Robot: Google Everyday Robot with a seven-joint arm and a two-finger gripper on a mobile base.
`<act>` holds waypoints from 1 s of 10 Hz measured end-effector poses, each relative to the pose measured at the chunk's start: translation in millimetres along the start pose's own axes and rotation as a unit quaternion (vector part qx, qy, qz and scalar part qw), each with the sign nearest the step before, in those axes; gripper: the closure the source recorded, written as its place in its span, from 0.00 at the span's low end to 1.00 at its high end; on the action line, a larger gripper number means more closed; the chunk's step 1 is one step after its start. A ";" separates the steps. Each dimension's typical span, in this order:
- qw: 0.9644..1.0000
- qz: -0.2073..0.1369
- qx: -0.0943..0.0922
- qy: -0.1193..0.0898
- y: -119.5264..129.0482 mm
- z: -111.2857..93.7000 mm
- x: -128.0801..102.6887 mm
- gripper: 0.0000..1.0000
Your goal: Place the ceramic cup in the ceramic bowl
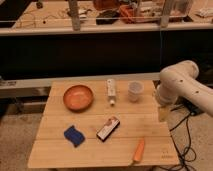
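Robot lab: cluttered workbench [100,19]; gripper [162,113] at table [125,107] edge.

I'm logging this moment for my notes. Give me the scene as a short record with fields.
table: wooden, slatted
cup: upright, rear right, not held
bowl: rear left, nothing in it
bottle: lying between bowl and cup
sponge: blue, front left
carrot: front right
hand: open, holding nothing, by the table's right edge, right of the cup and apart from it
task: cup not yet in bowl
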 end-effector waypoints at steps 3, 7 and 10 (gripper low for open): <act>0.999 -0.037 0.005 -0.003 -52.8 12.9 -15.5 0.20; 0.998 -0.060 0.002 -0.018 -54.6 38.0 -30.9 0.20; 0.995 -0.100 0.003 -0.019 -71.0 57.4 -44.1 0.20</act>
